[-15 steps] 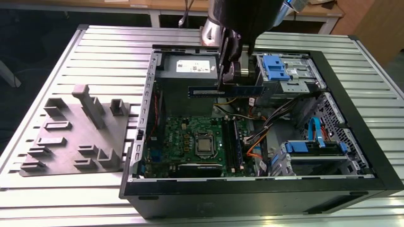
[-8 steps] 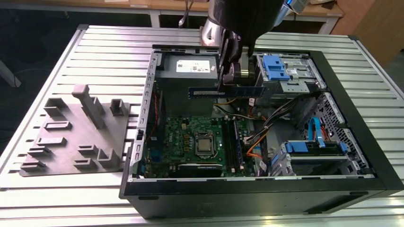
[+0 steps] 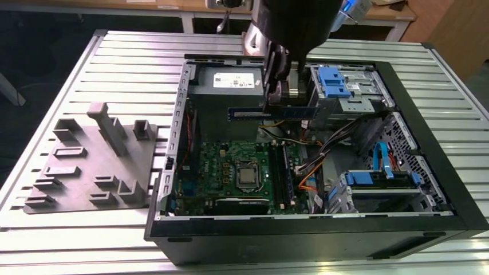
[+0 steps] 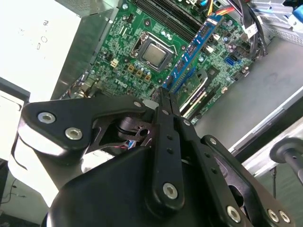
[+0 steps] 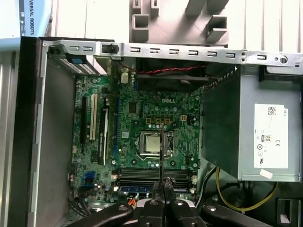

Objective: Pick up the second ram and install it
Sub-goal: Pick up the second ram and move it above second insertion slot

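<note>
Fingers point(image 3: 276, 86) clamped on second ram point(image 3: 273, 113), above motherboard point(image 3: 229, 166), power supply point(image 3: 221, 86) and cables point(image 3: 321, 153) near

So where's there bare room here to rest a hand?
In the exterior view, bare slatted table lies above and below the grey fixture block, and in a strip right of the case. Inside the case it's crowded: motherboard, cables, drive cages, and the end effector holding the ram above the motherboard.
</note>
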{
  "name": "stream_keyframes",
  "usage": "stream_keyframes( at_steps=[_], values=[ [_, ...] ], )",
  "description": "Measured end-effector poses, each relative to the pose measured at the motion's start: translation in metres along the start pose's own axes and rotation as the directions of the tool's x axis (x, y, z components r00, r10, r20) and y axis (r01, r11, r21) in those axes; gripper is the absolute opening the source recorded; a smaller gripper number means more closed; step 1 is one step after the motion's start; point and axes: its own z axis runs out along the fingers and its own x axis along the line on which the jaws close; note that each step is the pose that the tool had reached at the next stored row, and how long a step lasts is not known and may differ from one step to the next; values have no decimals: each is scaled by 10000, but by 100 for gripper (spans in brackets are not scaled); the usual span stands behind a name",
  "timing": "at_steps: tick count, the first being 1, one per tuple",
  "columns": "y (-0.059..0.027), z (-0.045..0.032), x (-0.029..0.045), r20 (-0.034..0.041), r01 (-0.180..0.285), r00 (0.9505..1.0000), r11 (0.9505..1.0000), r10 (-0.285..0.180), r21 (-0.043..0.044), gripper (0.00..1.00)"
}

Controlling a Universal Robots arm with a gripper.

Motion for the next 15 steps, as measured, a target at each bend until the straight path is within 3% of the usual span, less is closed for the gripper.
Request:
stream_keyframes(
  at_steps=[7,15],
  values=[
    [-3,112,-47,-3,1,10000,10000,-1,-20,8],
    [-9,251,-60,-6,-8,10000,9998,8,-211,8]
  ],
)
